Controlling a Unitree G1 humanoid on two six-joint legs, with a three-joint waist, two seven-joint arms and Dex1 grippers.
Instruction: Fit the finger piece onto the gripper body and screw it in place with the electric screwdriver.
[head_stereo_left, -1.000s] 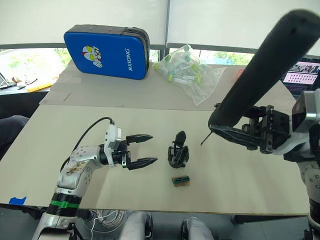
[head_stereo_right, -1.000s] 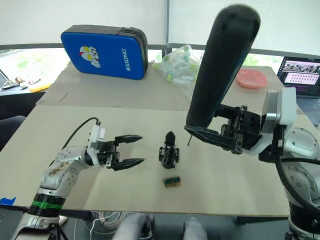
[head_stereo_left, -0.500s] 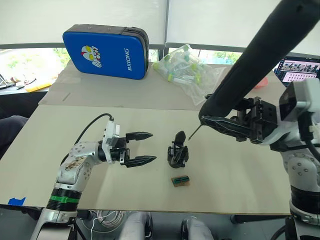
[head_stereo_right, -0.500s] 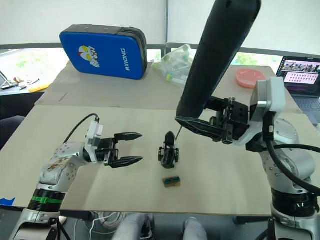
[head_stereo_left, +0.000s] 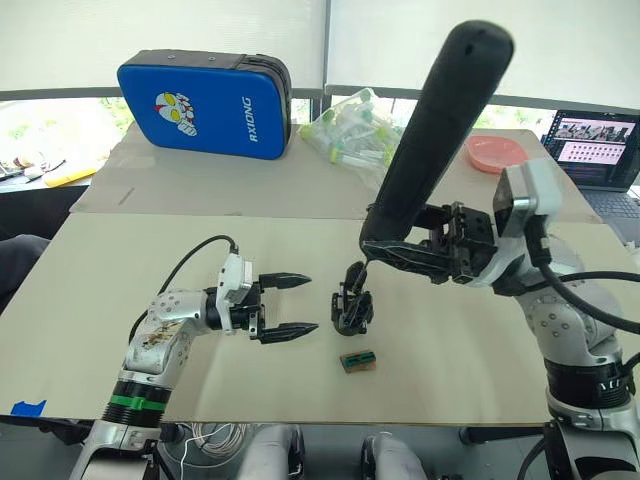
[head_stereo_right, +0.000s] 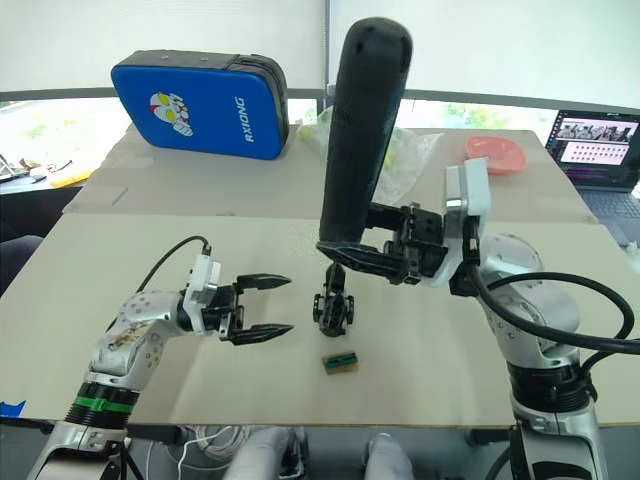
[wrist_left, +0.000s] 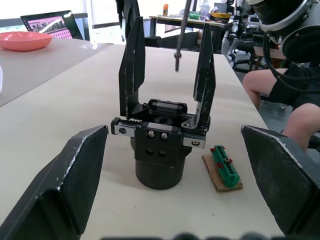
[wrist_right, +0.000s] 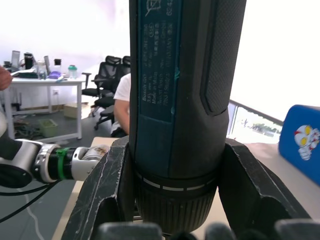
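Had my right pincer (head_stereo_left: 400, 255) clamped on the screwdriver (head_stereo_left: 432, 140), bit over the gripper body (head_stereo_left: 352, 305), left pincer (head_stereo_left: 290, 307) wide open and empty beside it to steady.

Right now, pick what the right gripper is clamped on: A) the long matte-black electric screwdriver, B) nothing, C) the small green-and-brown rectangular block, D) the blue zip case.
A: the right gripper is shut on the electric screwdriver, held upright with its bit above the gripper body.

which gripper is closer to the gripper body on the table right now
Left. The right gripper, shut on the electric screwdriver, hangs well above the gripper body; the open left gripper sits close beside it.
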